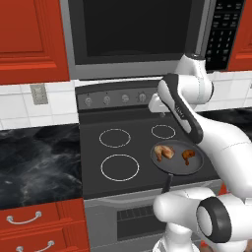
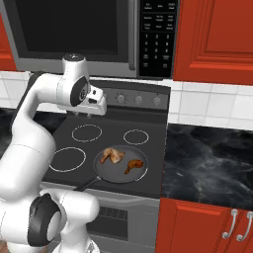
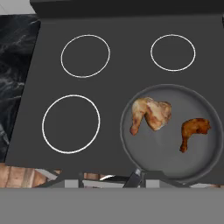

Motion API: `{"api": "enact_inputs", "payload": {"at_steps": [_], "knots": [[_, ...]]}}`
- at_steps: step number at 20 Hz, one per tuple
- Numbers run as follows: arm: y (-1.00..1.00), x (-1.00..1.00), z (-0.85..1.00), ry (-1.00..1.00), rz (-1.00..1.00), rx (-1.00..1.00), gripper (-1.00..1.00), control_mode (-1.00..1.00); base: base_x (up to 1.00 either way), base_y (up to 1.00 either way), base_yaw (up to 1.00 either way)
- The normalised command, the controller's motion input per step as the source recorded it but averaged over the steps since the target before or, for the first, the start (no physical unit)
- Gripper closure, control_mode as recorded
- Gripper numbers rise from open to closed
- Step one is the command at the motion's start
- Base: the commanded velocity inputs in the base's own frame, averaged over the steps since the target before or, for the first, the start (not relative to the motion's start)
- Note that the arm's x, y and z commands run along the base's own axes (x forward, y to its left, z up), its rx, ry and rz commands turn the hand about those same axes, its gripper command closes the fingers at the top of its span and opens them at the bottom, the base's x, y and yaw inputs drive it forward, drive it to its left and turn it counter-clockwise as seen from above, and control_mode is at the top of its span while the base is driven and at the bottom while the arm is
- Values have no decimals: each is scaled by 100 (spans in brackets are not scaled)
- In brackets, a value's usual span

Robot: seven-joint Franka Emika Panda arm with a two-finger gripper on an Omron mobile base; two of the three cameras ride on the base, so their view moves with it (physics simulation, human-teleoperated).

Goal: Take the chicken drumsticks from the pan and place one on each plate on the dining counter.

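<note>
Pincer: two-finger, dark-tipped, on a white arm, hanging above the back of the stove, apart from every item; whether its jaws stand wide or narrow cannot be told, and nothing is seen between them.

Round black shallow frying pan: sits on the front right burner of the dark glass stovetop, its long thin black handle pointing toward the stove's front edge.

Golden-brown roasted chicken drumsticks, two: both lie inside the pan. The larger, paler piece rests on the pan's left half in the hand view; the smaller, darker orange-brown piece rests to its right, near but apart.

White burner rings: three, uncovered.

Black marble worktops: flank the stove on red cabinets.

Stainless microwave: mounted above the stove.
</note>
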Motion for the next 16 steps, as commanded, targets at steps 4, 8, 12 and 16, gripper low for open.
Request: {"api": "enact_inputs", "payload": {"at_steps": [4, 8, 12, 16], "knots": [[0, -7, 0, -3, 0, 0, -100, -100, 0, 0, 0], [2, -10, -5, 0, -5, 0, -100, -100, 0, 0, 0], [0, -19, -19, 0, -16, 1, -100, -100, 0, 0, 0], [0, -24, -22, 1, -23, 3, -100, -100, 0, 0, 0]]}}
